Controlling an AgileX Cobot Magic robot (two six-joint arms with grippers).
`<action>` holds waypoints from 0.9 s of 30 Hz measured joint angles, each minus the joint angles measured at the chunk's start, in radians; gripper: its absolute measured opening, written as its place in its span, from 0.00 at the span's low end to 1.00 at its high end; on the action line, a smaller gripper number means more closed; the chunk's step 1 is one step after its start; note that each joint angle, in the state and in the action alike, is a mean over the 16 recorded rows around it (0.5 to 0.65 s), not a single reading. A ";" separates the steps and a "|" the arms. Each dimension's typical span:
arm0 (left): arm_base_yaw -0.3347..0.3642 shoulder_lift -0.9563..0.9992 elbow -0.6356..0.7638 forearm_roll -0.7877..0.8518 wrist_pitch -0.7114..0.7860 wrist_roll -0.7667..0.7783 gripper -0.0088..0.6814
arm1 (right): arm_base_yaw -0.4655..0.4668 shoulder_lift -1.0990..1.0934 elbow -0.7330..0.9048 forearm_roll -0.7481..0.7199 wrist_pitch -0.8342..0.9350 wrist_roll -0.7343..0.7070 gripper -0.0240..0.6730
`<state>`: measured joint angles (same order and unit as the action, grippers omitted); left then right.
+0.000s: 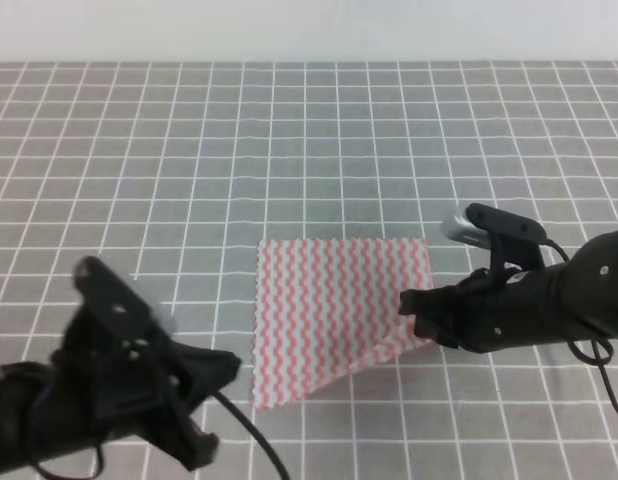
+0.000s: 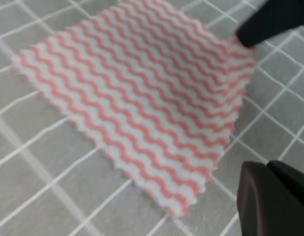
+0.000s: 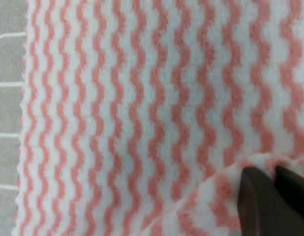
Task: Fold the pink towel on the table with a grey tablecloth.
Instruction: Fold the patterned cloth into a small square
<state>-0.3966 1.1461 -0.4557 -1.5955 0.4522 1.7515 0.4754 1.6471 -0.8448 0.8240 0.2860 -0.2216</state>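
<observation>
At about 7 o'clock in the high view the left gripper (image 1: 204, 415) hangs low over the table with a grey tablecloth (image 1: 139, 180), just off the near-left corner of the pink towel (image 1: 334, 310). It carries nothing. Only one dark finger shows in its own wrist view, so I cannot tell how far its jaws stand apart.

The towel lies near the middle of the table, slightly toward 5 o'clock. Its far edge and left side rest flat, while its near-right corner is lifted and turned inward.

At 4 o'clock the right gripper (image 1: 414, 312) has that corner. In its wrist view the dark fingers (image 3: 262, 194) sit closed on a curl of striped cloth, though the blur there makes the pinch a likely reading, not a plain one.

The step in hand looks like the first fold, barely begun. Next, the held corner probably needs carrying across toward 12 o'clock and laying on the far edge, edges matched, without dragging the thin cloth along.

The tablecloth's white grid runs unbroken to the far edge, where a pale, plain wall begins at 12 o'clock.
</observation>
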 joint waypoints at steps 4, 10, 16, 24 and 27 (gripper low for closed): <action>-0.057 0.069 -0.015 -0.065 -0.026 0.121 0.01 | 0.000 0.019 -0.021 0.000 -0.010 -0.004 0.01; -0.131 0.149 -0.039 -0.140 -0.061 0.285 0.09 | 0.001 0.039 -0.040 0.001 -0.021 -0.012 0.01; -0.162 0.194 -0.052 -0.149 -0.077 0.417 0.29 | 0.002 0.046 -0.048 0.001 -0.027 -0.021 0.01; -0.166 0.216 -0.057 -0.149 -0.071 0.628 0.53 | 0.001 0.043 -0.053 0.001 -0.027 -0.024 0.01; -0.166 0.226 -0.060 -0.149 -0.066 0.697 0.55 | 0.001 0.042 -0.054 0.001 -0.027 -0.024 0.01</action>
<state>-0.5630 1.3724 -0.5156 -1.7441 0.3857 2.4480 0.4765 1.6890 -0.8984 0.8253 0.2590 -0.2456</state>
